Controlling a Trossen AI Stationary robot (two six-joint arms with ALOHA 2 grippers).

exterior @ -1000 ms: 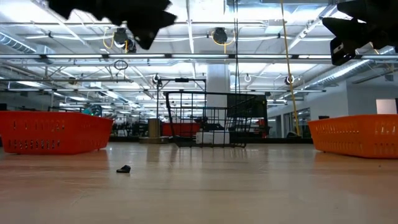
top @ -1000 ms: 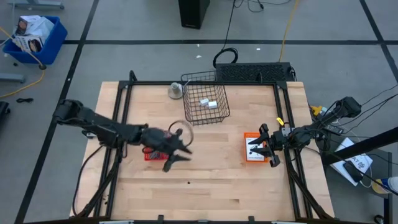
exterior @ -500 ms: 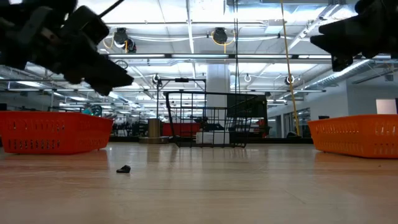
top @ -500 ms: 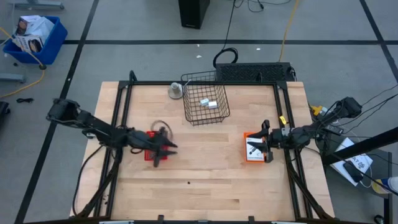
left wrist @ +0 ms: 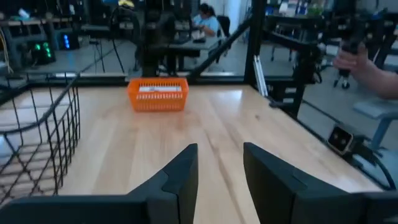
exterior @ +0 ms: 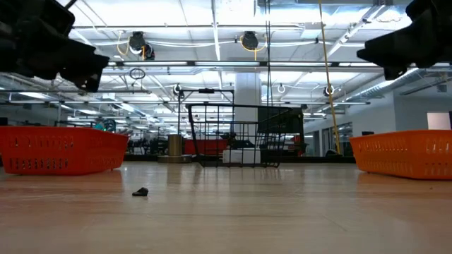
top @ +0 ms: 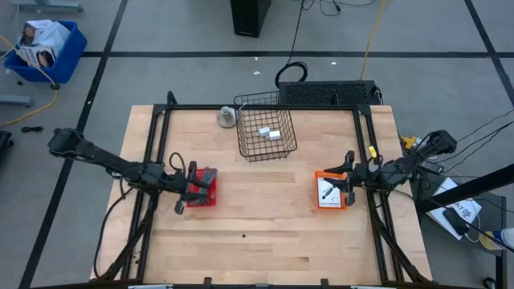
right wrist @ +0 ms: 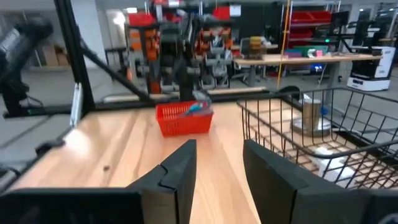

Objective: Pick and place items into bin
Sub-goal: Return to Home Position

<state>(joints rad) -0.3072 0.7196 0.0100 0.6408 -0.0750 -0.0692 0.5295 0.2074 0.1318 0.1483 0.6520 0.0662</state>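
While both arms are drawing back to their own sides, nothing is riding in either set of fingers. Nearest you, toward 6 o'clock on the table (top: 265, 249), a small dark scrap (exterior: 140, 191) is lying alone.

At mid-table, the left gripper (left wrist: 219, 152) is pulling away from the centre, where it was hanging a second ago with fingers partly open. It is now sitting over the red tray (right wrist: 185, 123) at 9 o'clock, fingers released and only bare table showing between them. The right gripper (right wrist: 219, 146) is hovering by the orange tray (left wrist: 158, 98) at 3 o'clock and edging slightly outward, its fingers likewise parted and empty.

A white printed packet (top: 328, 193) is lying in the orange tray, and something teal (right wrist: 199, 107) is showing in the red one. Farthest off, at 12 o'clock, the black wire basket (top: 277, 148) is holding the two white blocks (top: 269, 133), with a metal can (top: 227, 117) just beside it.

You are watching a retreat, I judge, not a fresh pick: the blocks are binned, and the tray contents are waiting.
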